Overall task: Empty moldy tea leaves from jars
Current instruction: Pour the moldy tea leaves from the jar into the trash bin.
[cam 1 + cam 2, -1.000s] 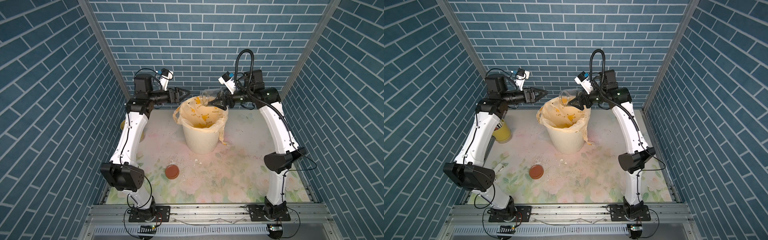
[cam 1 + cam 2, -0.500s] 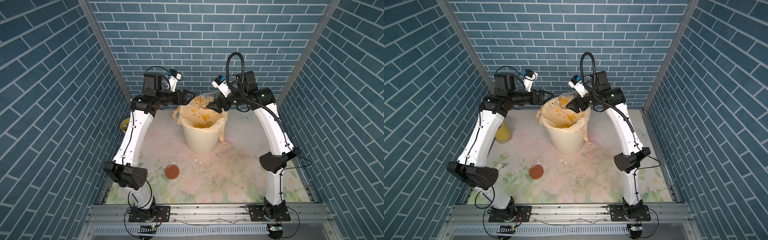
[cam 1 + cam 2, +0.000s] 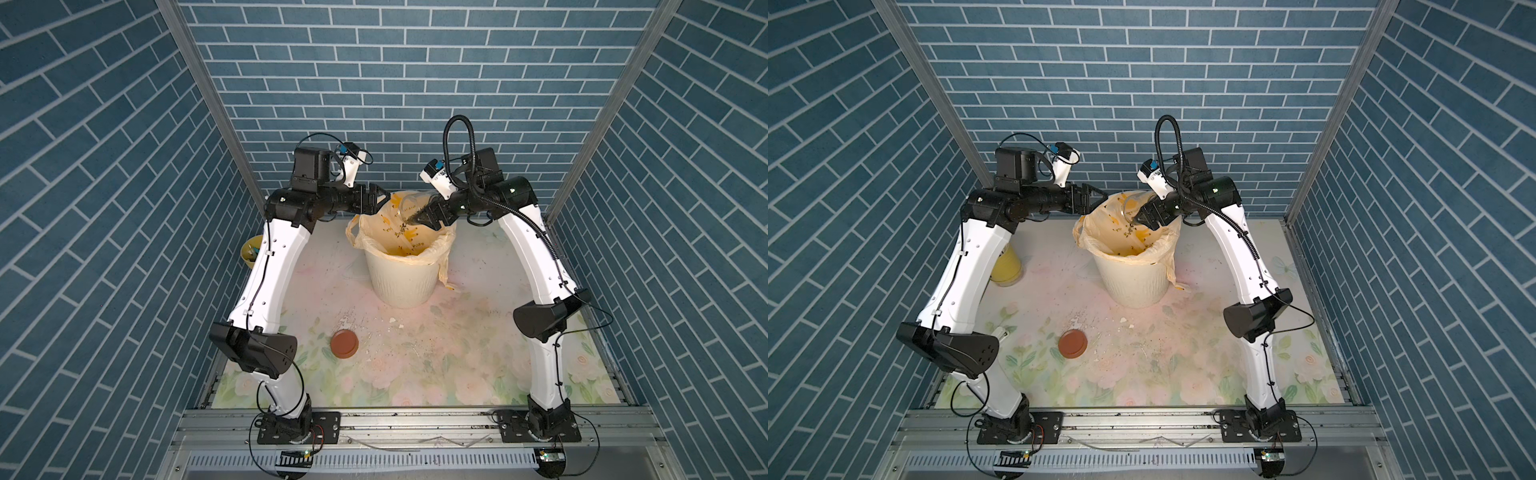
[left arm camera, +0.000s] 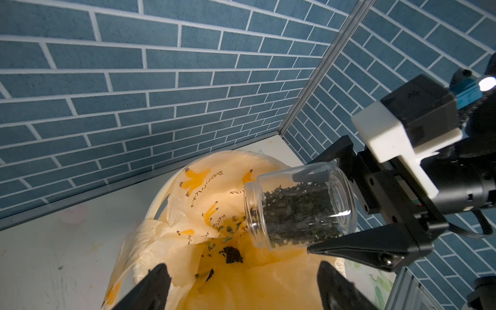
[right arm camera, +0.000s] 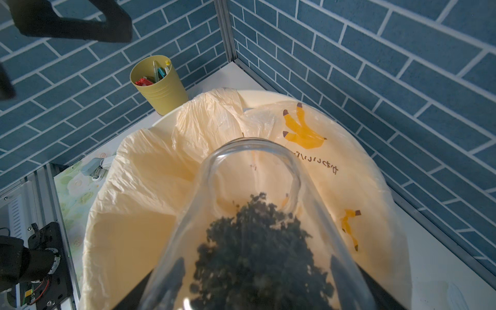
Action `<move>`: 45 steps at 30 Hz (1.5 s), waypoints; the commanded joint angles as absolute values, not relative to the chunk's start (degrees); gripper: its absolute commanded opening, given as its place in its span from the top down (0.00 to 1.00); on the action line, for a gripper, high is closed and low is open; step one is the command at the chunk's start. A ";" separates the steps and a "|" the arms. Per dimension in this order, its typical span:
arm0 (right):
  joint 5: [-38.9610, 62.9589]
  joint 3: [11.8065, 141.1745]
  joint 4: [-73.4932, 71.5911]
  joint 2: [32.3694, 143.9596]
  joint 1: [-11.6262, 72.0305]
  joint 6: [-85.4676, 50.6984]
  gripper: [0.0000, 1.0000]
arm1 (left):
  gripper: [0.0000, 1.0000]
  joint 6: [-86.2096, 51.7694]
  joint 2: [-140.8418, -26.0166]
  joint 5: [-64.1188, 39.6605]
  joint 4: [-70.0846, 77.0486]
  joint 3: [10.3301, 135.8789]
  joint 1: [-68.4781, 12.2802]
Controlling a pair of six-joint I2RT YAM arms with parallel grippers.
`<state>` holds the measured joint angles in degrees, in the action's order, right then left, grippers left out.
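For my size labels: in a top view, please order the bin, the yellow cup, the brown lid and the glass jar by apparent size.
1. bin
2. yellow cup, partly behind the left arm
3. brown lid and glass jar: alike; the jar is held nearer the camera and partly hidden, so unranked.
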<state>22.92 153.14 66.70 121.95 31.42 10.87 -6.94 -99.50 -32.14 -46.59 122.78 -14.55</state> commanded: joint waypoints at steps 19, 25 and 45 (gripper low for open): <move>21.71 155.36 67.71 119.78 32.70 12.91 1.00 | 0.15 3.51 -94.18 -30.46 -46.53 117.43 -15.02; 21.67 152.58 67.80 120.46 32.78 12.81 1.00 | 0.15 2.98 -96.08 -28.39 -46.16 118.07 -16.47; 23.03 150.51 67.39 113.44 33.35 15.11 1.00 | 0.26 -7.96 -104.12 -42.88 -40.79 123.06 -15.03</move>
